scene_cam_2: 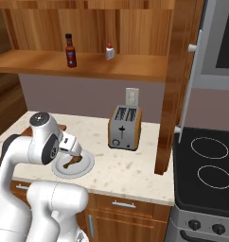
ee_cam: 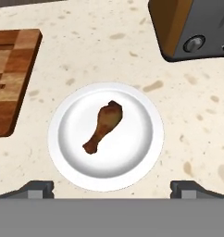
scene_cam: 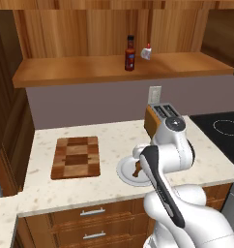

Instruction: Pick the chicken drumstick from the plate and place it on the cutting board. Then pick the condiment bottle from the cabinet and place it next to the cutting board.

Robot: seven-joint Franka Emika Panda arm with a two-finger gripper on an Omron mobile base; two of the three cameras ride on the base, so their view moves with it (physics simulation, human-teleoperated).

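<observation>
Even, soft light fills the room, with no glare and no hard shadows. The plate (ee_cam: 67, 152) reads bright white on the counter (ee_cam: 109, 55). Edges look slightly soft and pixelated; the shelf (scene_cam: 65, 70) corners sit dimmer.

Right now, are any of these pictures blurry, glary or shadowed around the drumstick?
Hand view: sharp and evenly lit, the chicken drumstick clear on the plate, no glare. Left base view: the arm hides much of the plate. Right base view: soft flat light, the drumstick small but recognisable.
</observation>
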